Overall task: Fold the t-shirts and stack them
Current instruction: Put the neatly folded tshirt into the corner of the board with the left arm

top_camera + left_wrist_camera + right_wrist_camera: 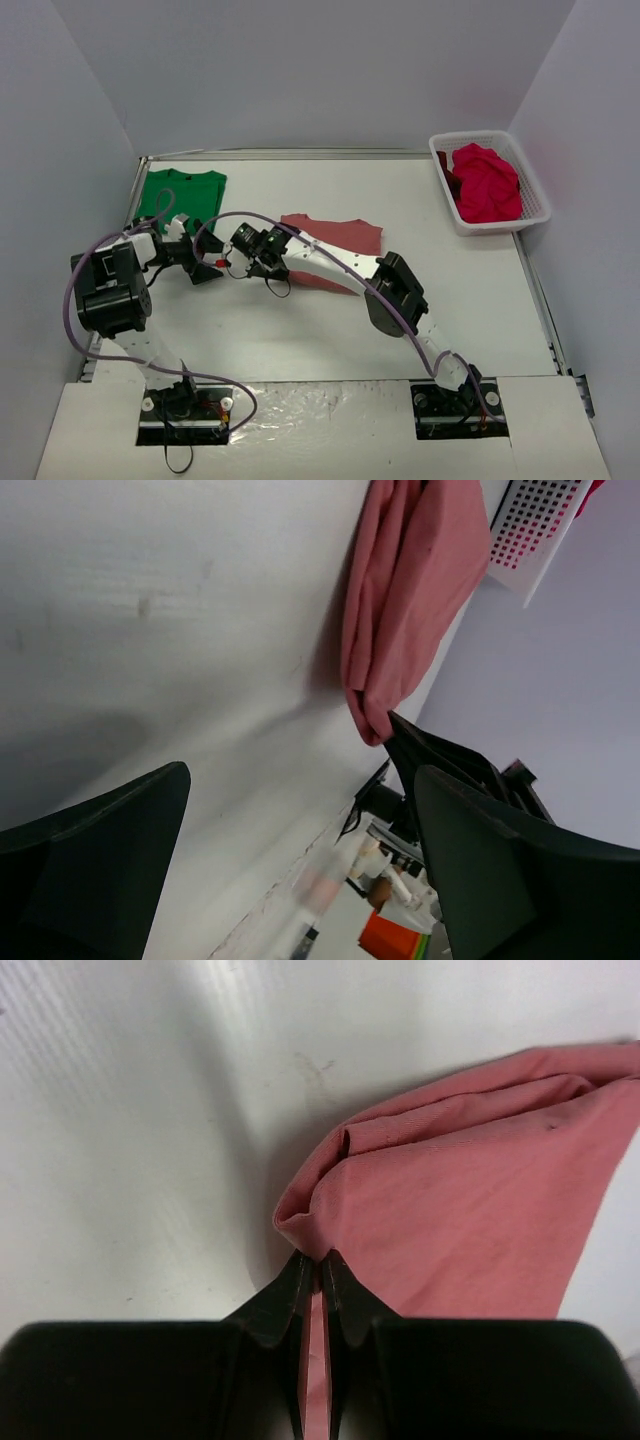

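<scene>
A dusty salmon-pink t-shirt (340,240) lies partly folded at the table's middle. My right gripper (258,258) is shut on its left corner; in the right wrist view the closed tips (320,1262) pinch a bunched fold of the pink cloth (460,1220). My left gripper (205,268) is open and empty just left of it, low over the table. The left wrist view shows its spread fingers (90,870), the pink shirt (410,590) and the right gripper beyond them. A folded bright green t-shirt (182,192) lies at the back left. Crimson-magenta t-shirts (487,183) fill the basket.
A white lattice basket (535,190) stands at the back right, and also shows in the left wrist view (535,530). Grey walls close the table on three sides. The right arm's forearm (340,265) crosses over the pink shirt's near edge.
</scene>
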You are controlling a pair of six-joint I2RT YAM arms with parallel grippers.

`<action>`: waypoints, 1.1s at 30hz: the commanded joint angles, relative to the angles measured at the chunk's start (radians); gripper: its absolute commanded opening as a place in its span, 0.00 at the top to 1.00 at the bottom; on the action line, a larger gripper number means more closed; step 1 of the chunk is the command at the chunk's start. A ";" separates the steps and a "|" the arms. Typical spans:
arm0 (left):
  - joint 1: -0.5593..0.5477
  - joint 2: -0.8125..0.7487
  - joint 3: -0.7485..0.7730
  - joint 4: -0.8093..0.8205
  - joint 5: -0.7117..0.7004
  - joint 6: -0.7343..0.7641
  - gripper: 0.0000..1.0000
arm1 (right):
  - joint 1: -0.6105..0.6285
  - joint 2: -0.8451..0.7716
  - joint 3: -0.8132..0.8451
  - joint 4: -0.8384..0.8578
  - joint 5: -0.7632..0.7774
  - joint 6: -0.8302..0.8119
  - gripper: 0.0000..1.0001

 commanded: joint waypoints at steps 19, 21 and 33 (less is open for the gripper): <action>-0.273 0.290 0.059 0.697 -0.011 -0.639 0.06 | -0.024 -0.053 0.070 -0.098 0.013 -0.008 1.00; -0.287 0.307 0.071 0.725 -0.011 -0.646 0.06 | -0.024 -0.053 0.068 -0.098 0.015 -0.008 1.00; -0.429 0.378 0.162 0.647 0.067 -0.587 0.06 | -0.025 -0.028 0.081 -0.110 0.016 -0.012 1.00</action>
